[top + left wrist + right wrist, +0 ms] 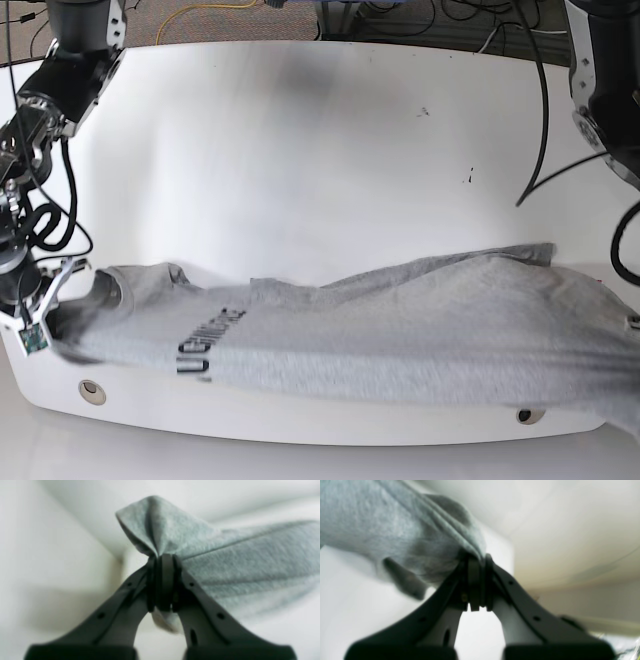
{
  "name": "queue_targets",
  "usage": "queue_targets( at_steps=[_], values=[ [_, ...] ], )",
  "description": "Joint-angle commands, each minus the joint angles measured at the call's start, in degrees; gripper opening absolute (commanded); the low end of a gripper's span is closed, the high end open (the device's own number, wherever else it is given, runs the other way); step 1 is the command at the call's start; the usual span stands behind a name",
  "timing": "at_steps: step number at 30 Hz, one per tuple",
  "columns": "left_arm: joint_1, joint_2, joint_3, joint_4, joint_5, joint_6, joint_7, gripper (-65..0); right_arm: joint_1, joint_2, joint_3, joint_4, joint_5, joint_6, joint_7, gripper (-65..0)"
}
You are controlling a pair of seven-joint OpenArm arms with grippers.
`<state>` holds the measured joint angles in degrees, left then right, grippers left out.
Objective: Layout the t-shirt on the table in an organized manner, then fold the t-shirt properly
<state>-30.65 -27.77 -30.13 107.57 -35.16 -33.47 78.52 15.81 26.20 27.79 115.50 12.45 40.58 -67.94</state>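
The grey t-shirt (pixel 400 320) is held stretched in the air above the white table (pixel 300 150), lettering facing up. The left gripper (pixel 163 557) is clamped on bunched fabric; the right gripper (pixel 476 558) is likewise clamped on a fold near the front corner.

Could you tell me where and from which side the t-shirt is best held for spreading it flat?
Grip the t-shirt at its two far ends, coming in from the table's outer sides. It hangs stretched lengthwise above the table, so end holds keep it taut. Both grippers do this: the left gripper and right gripper are each shut on bunched fabric.
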Motion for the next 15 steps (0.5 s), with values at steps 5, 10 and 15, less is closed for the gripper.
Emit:
queue_targets(
  at_steps=[5, 10, 15],
  values=[
    [13.38, 0.38, -8.42, 1.49, -3.22, 0.02, -0.85, -65.0, -10.14, -4.17, 6.27, 0.85, -1.5, -0.58, 0.38, -64.8],
    [24.9, 1.18, -12.82, 1.49, -5.77, 0.02, -0.94, -65.0, -17.26, -8.13, 9.35, 0.85, -1.5, -0.58, 0.38, -64.8],
    [33.16, 2.67, -13.52, 1.49, -6.56, 0.02, -3.66, -65.0, -21.13, -10.77, 9.88, 0.85, -1.5, -0.58, 0.38, -64.8]
  ],
)
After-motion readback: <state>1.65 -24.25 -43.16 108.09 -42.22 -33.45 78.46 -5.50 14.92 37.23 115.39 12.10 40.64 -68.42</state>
